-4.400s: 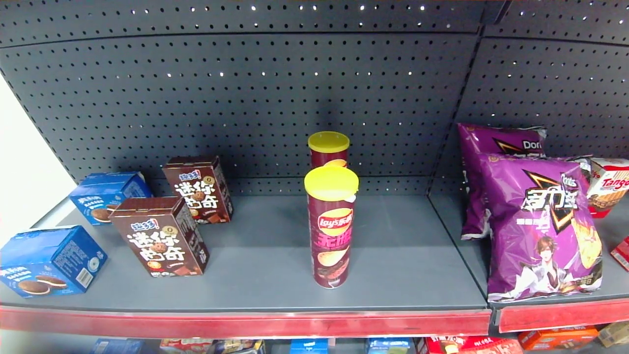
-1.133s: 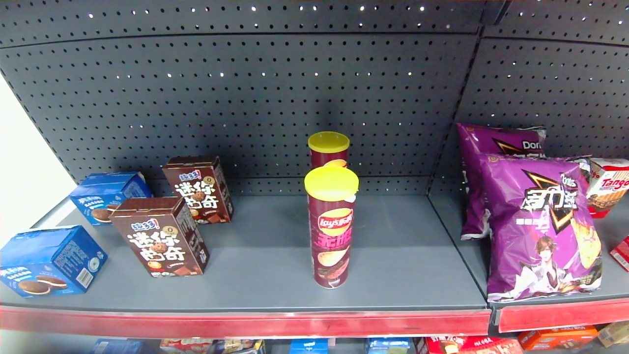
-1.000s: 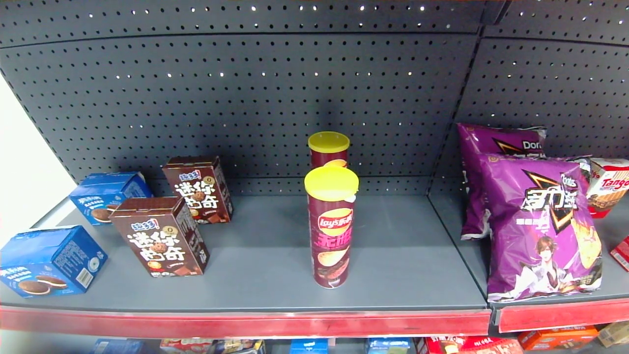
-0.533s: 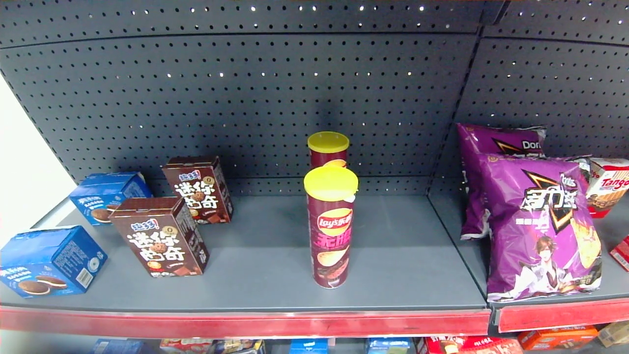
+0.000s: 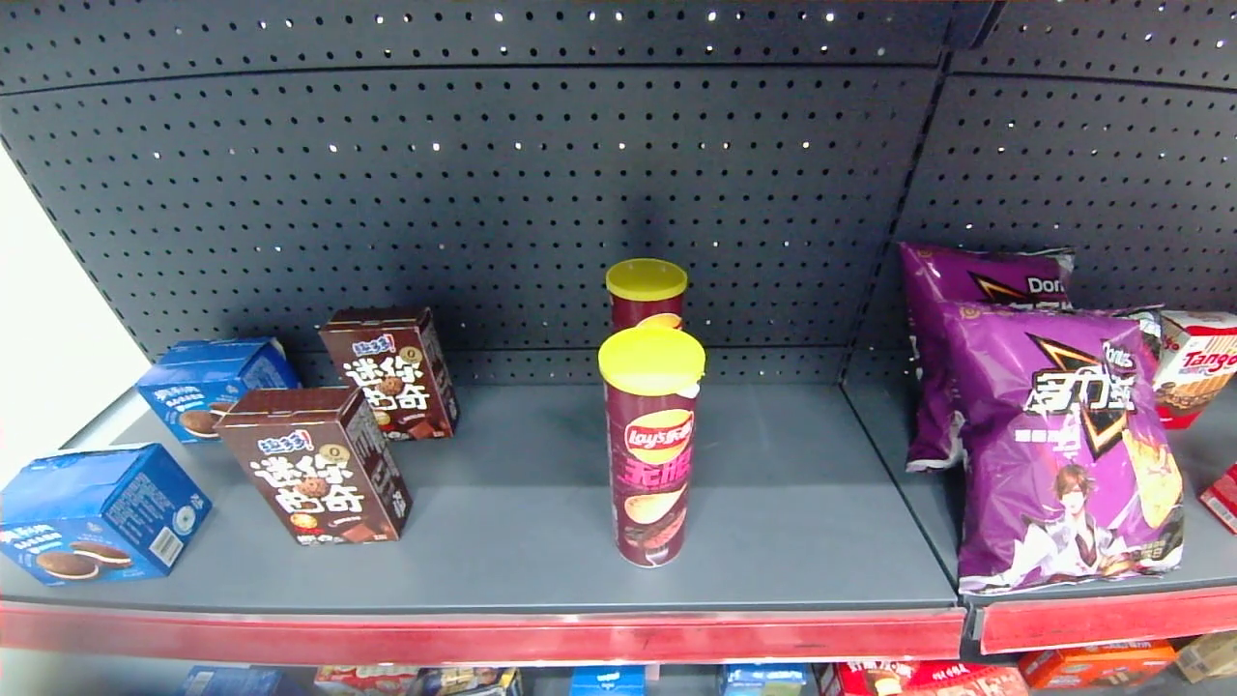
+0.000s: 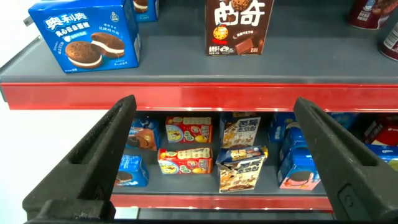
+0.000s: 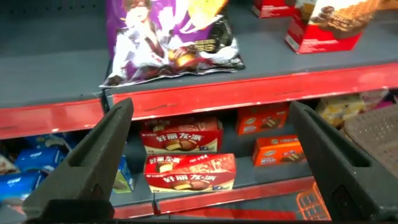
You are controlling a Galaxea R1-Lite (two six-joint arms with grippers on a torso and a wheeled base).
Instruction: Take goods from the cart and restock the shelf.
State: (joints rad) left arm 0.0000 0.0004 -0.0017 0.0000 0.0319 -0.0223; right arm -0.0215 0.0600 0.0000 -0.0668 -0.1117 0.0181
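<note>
My left hand [image 6: 214,104] and right hand [image 7: 211,106] are both spread wide, holding nothing, facing the shelf [image 5: 773,503]. On it a chip can [image 5: 650,445] stands upright, a second can [image 5: 646,290] at its 12 o'clock, purple bags [image 5: 1058,435] at its 3 o'clock.

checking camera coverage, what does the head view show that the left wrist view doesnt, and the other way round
Head view, not left wrist: the pegboard back and the purple chip bags on the right.
Left wrist view, not head: the left gripper, its fingers spread open below the shelf front.
Both: the front blue cookie box, the front brown cookie box, the red shelf edge, and the lower-shelf boxes, which the head view catches just as slivers.
</note>
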